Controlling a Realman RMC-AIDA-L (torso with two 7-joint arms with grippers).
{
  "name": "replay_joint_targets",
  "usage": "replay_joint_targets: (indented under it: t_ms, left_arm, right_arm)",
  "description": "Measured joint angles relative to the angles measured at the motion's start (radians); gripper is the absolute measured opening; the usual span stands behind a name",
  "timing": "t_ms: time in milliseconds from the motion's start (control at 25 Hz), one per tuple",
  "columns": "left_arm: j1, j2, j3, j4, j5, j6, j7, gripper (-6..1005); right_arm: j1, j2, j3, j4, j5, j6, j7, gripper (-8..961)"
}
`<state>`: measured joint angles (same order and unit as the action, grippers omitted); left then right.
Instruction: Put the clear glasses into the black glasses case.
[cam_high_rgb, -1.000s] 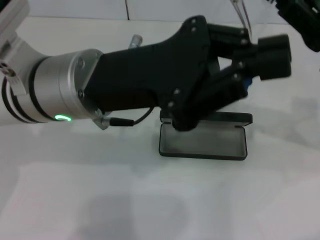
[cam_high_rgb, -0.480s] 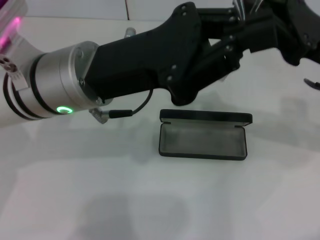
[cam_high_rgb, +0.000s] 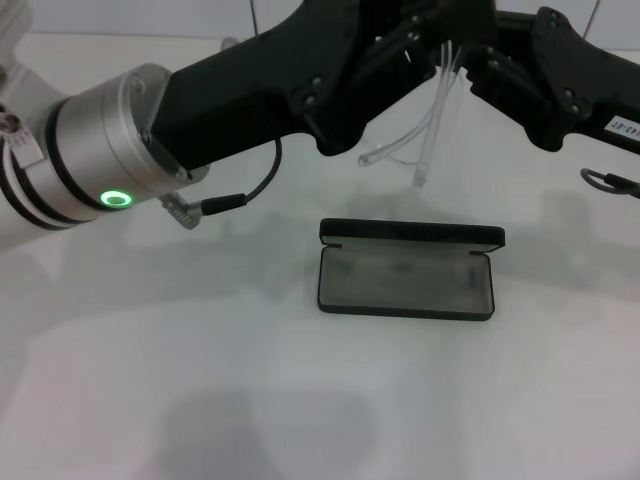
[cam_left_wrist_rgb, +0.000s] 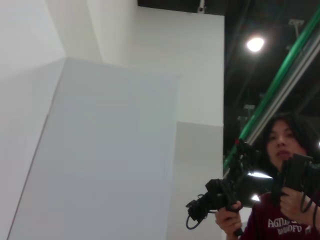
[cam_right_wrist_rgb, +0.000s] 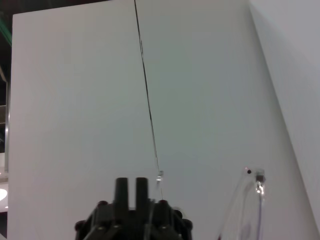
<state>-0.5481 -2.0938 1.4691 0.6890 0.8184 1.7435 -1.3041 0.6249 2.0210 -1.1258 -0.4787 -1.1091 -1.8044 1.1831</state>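
Both arms have moved mostly sideways since a second ago, holding the clear glasses (cam_high_rgb: 432, 120) above the open black glasses case (cam_high_rgb: 405, 280). Left gripper (cam_high_rgb: 400, 45) and right gripper (cam_high_rgb: 500, 60) apparently pinch the frame, though fingertips are hidden; light, slippery plastic, best held at the bridge

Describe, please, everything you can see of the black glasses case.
The black case lies open on the white table, in front of and below the two grippers. It is slim, rectangular and matte black with rounded corners; its grey-lined tray faces up, and the lid stands along the far edge. Nothing lies in it and nothing touches it but the table.
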Motion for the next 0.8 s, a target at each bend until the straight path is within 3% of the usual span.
replay_joint_targets:
  t_ms: [800]
  left_arm:
    - [-0.030, 0.005, 0.004, -0.025, 0.026, 0.010, -0.005, 85]
  right_arm:
    - [-0.012, -0.002, 0.035, 0.002, 0.014, 0.005, 0.000, 104]
